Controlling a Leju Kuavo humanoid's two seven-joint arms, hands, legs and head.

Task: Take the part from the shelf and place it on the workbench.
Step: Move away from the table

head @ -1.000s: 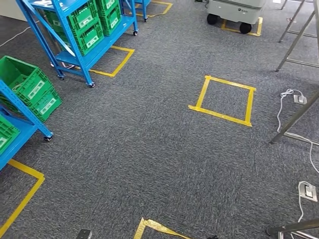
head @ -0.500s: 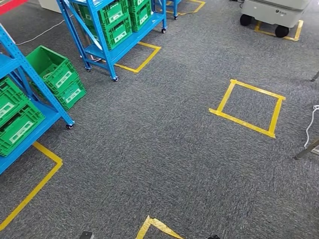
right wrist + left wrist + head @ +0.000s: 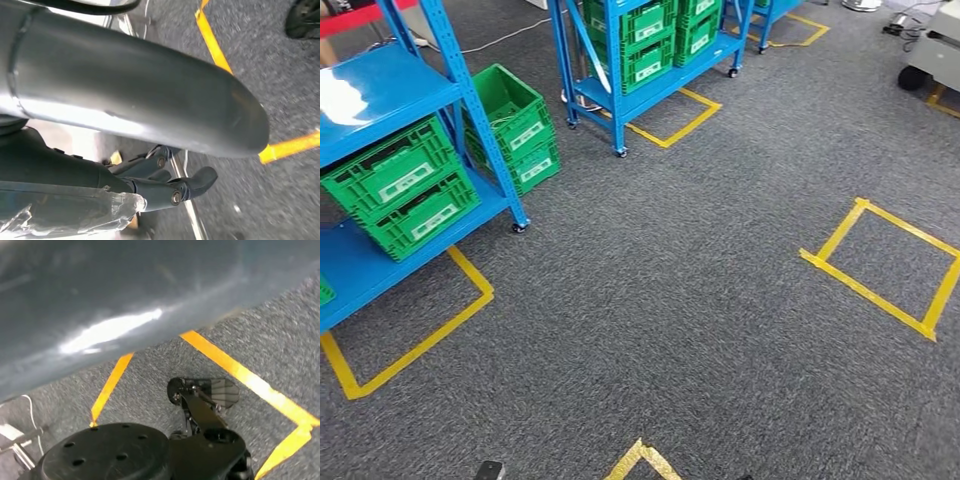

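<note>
- The right hand [image 3: 151,127] shows in the right wrist view: a thick grey thumb lies above its darker fingers [image 3: 196,181].
- Those fingers reach out nearly straight, lying close together and apart from the thumb. Nothing is between them and they touch nothing.
- A crinkled clear film [image 3: 68,212] wraps the base of this hand.
- The left hand [image 3: 113,300] shows in the left wrist view as a blurred grey surface with a bright glint. I cannot tell whether its fingers are spread or closed, or whether they hold anything.
- From the head view, a blue shelf [image 3: 365,95] stands at the left on grey carpet [image 3: 660,290], with stacked green crates [image 3: 403,190] on its lower level.
- Another green crate pair [image 3: 512,125] stands just beside that shelf's leg.
- A second blue shelf [image 3: 618,95] stands farther back, carrying more green crates [image 3: 648,40].
- The part cannot be made out; whatever lies in the crates is too small to tell.
- Yellow tape [image 3: 418,335] outlines the near shelf's footing, and a yellow tape square [image 3: 878,265] lies well apart at the right.
- A pale wheeled unit [image 3: 935,55] stands at the far right edge.
</note>
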